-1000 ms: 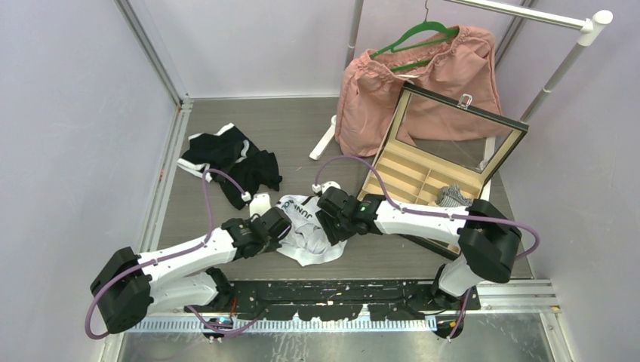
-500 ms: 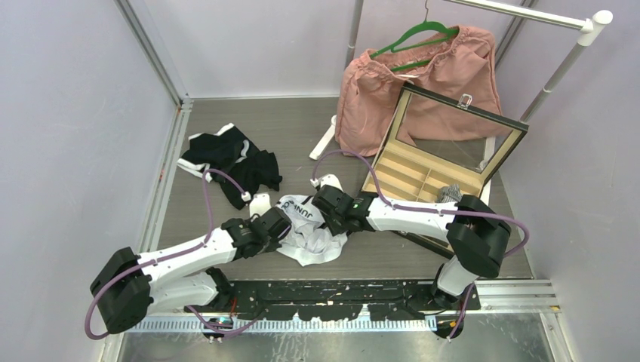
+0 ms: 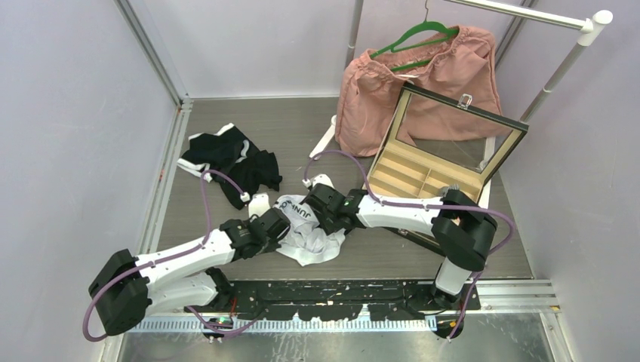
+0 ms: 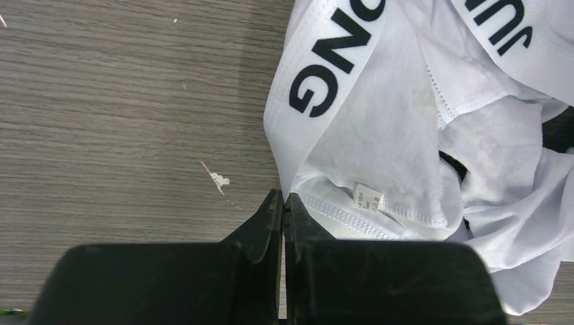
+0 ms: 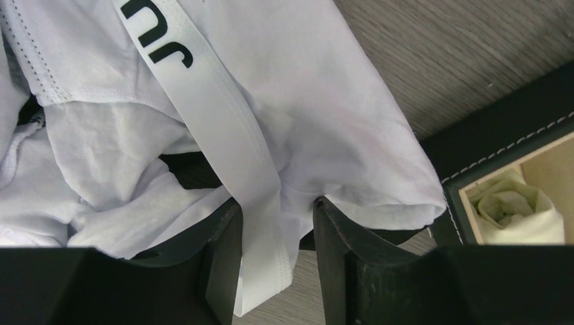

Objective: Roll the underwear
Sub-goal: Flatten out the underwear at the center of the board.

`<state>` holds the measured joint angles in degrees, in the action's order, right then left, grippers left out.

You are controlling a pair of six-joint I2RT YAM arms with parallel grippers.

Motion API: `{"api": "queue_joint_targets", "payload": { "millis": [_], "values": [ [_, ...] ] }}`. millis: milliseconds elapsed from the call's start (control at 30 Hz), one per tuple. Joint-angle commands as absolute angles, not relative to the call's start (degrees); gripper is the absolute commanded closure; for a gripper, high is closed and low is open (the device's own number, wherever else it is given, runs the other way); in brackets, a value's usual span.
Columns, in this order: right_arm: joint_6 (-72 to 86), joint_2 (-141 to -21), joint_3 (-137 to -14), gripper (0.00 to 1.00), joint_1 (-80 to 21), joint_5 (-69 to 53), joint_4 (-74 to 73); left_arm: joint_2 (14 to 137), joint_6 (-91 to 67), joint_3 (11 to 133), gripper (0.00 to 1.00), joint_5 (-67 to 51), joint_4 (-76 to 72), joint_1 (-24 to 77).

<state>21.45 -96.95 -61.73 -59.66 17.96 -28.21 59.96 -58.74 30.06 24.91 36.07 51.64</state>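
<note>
White underwear [image 3: 308,235] with a black-lettered band lies crumpled on the table between my two arms. My left gripper [image 3: 284,225] is shut, pinching the lower left edge of the white underwear [image 4: 379,135]; its fingertips [image 4: 273,206] meet with a sliver of cloth between them. My right gripper [image 3: 320,217] stands open over the right side of the garment. The white band [image 5: 223,122] hangs down between its fingers [image 5: 223,237], with a gap to the right finger. More underwear, mainly black [image 3: 230,161], lies in a heap at the back left.
An open black box [image 3: 423,175] with wooden compartments stands at the right, its corner [image 5: 501,135] close to my right gripper. A rolled pale cloth [image 5: 518,210] sits in one compartment. A pink garment [image 3: 423,83] on a green hanger hangs from a rack behind.
My right gripper has moved a little toward the back over the white underwear, and the cloth looks about the same. The left arm has stayed put.
</note>
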Motion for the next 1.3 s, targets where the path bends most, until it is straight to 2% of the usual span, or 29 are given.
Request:
{"api": "queue_joint_targets", "payload": {
  "millis": [0,133,267,433,700,1033,1267],
  "values": [
    [20.1,-97.87,-65.26,0.55,-59.98,19.12,-26.13,58.77,-59.78,29.91,0.99,26.69,36.31,51.42],
    [20.45,-97.22,-64.82,0.64,-60.16,21.37,-25.66,58.16,-60.26,30.26,0.99,27.42,37.52,51.33],
    [21.31,-94.56,-62.98,0.81,-60.15,24.07,-24.35,57.39,-61.47,31.09,0.99,28.82,40.15,51.24],
    [23.36,-88.83,-61.21,0.93,-60.17,30.03,-23.83,54.28,-64.67,34.45,0.99,33.25,49.06,51.03],
    [26.19,-79.5,-59.72,0.99,-60.08,40.17,-25.37,47.5,-67.22,41.7,0.99,40.97,60.93,50.24],
    [29.53,-68.77,-60.82,0.99,-59.57,49.38,-27.76,47.26,-66.64,58.03,0.99,53.77,77.48,49.31],
    [31.03,-63.27,-60.83,0.99,-57.42,45.29,-26.17,48.14,-62.51,66.29,0.99,60.69,80.78,48.9]
  ]
}}
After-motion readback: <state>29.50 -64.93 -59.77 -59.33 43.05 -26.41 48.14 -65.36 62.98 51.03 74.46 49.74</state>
